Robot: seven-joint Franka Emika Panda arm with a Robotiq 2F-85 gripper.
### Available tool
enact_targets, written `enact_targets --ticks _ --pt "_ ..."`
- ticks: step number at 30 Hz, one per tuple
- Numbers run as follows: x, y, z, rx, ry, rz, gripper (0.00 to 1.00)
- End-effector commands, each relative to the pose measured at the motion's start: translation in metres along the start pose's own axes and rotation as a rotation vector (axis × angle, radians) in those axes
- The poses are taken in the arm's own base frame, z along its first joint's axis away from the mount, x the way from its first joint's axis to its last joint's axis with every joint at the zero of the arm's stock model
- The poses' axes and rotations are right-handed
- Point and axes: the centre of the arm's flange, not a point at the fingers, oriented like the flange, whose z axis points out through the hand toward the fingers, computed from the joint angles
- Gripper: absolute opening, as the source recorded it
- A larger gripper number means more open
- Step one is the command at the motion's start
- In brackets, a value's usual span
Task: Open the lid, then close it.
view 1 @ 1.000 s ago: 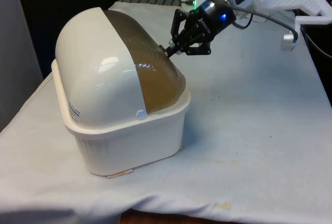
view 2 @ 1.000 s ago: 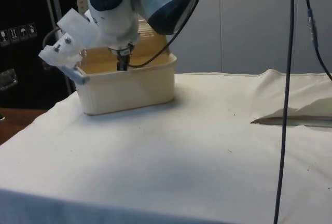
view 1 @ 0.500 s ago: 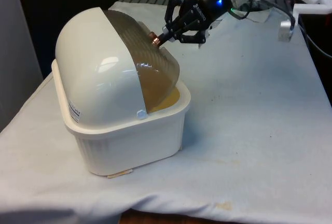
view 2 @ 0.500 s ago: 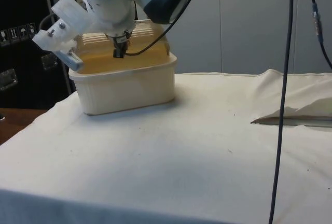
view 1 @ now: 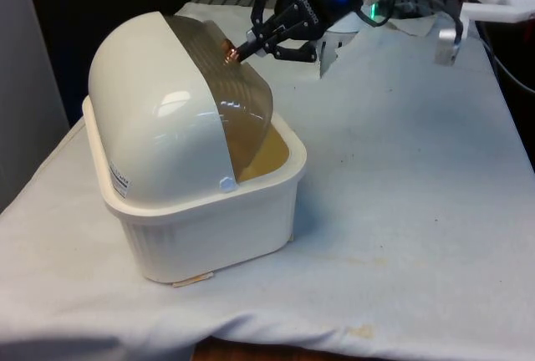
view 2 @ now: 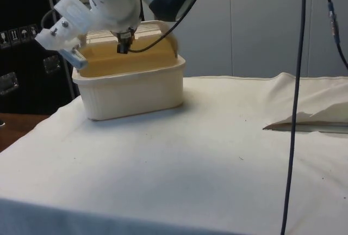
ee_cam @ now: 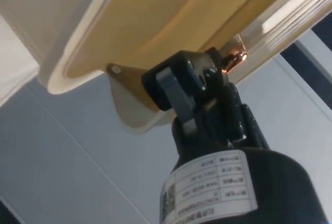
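The gripper (view 1: 244, 50) is clenched on the small copper knob (view 1: 226, 53) of the lid (view 1: 238, 102), the tinted roll-top of the bread box (view 1: 201, 211). The wrist view shows the same hold: the knob (ee_cam: 234, 58) sits at the tips of the black fingers (ee_cam: 199, 84), with the ribbed lid (ee_cam: 290, 16) running just beyond them.

The lid is part-way up. Its lower edge hangs clear of the box rim below the gripper, and a gap there shows the yellowish inside (view 1: 272, 156). Most of the lid lies beneath and beside the gripper and is not yet tucked back under the white dome (view 1: 146, 110) behind it. From the side, the gripper (view 2: 124, 47) hangs just over the box (view 2: 130, 91), near its top.

So the opening is under way, judged at about half done. What is left is to carry the knob up and back over the dome until the mouth is fully bare.
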Motion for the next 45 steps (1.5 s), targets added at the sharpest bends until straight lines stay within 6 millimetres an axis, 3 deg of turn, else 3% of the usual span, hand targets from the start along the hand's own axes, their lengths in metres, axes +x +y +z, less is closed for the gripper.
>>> enact_targets --ticks 1,28,36,45 --pt "0.001 0.003 0.003 -0.014 0.006 0.008 0.0" --pt "0.004 0.024 0.024 -0.157 0.02 0.093 0.0" --pt "0.007 0.034 0.015 -0.176 0.018 0.127 0.0" --pt "-0.001 0.044 -0.01 -0.146 0.009 0.174 0.0"
